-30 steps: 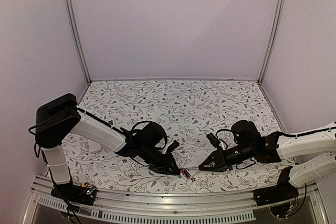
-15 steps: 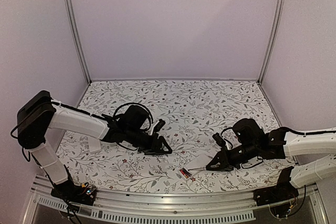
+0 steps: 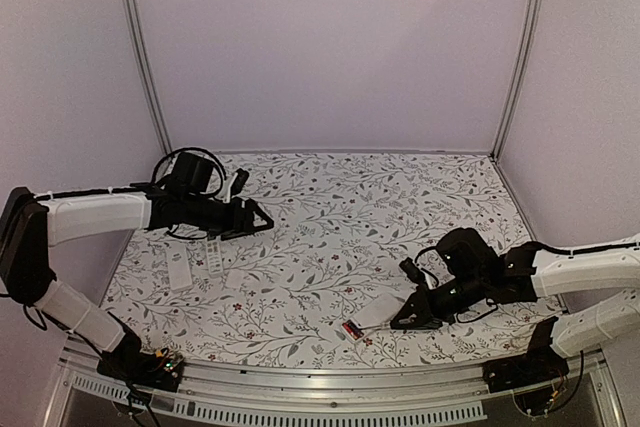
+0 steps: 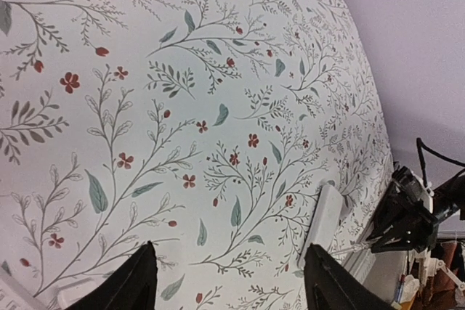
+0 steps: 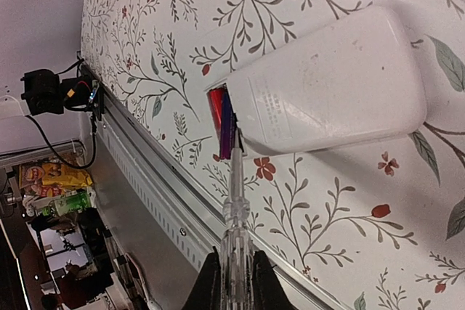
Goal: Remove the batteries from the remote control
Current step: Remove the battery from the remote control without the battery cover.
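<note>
The white remote control (image 3: 378,314) lies near the front edge, back side up (image 5: 327,85). Red and dark batteries (image 5: 224,125) show at its open end (image 3: 352,329). My right gripper (image 3: 408,319) is shut on a clear stick-like tool (image 5: 236,241), whose thin tip touches the batteries. In the right wrist view the gripper (image 5: 234,284) holds the tool by its handle. My left gripper (image 3: 258,220) hangs open and empty over the back left of the table, far from the remote. Only patterned cloth lies between its fingers (image 4: 134,281).
Small white flat pieces (image 3: 178,273) (image 3: 213,256) lie on the floral cloth under the left arm. A metal rail (image 5: 167,208) runs along the front edge, close to the remote. White walls close the back and sides.
My left arm has swung from beside the remote's battery end to the back left, and its gripper has opened. The right gripper with the tool has shifted only slightly.
</note>
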Robot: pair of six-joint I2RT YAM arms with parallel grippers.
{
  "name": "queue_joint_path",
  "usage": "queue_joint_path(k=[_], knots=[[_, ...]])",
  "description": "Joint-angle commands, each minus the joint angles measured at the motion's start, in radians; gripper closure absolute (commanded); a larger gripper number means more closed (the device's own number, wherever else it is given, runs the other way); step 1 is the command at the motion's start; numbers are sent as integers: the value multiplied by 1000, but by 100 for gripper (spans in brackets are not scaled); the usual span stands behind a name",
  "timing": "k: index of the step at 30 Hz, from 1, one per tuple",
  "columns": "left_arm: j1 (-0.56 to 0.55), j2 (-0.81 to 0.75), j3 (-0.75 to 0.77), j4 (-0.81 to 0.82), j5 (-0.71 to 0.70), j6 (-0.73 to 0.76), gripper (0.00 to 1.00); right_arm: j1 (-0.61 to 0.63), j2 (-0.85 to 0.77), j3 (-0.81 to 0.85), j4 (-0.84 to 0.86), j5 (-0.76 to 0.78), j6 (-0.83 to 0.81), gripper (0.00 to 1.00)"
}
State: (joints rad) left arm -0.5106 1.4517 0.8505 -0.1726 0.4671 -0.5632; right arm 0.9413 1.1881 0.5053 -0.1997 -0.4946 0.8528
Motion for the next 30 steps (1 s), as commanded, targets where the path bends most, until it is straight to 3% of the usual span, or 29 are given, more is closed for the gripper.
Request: queue_joint_path(k=[1, 12, 21, 26, 30], knots=[[68, -33, 23, -62, 34, 72, 31, 1, 24, 13, 57, -8, 10, 100], [180, -59, 45, -81, 48, 139, 31, 1, 81, -19, 248, -40, 87, 100], [224, -69, 23, -57, 58, 177, 31, 1, 103, 1, 249, -41, 95, 100], [215, -96, -33, 22, 106, 167, 29, 1, 96, 64, 159, -14, 49, 100], [125, -119, -49, 29, 65, 150, 29, -5, 62, 116, 0, 31, -31, 100]])
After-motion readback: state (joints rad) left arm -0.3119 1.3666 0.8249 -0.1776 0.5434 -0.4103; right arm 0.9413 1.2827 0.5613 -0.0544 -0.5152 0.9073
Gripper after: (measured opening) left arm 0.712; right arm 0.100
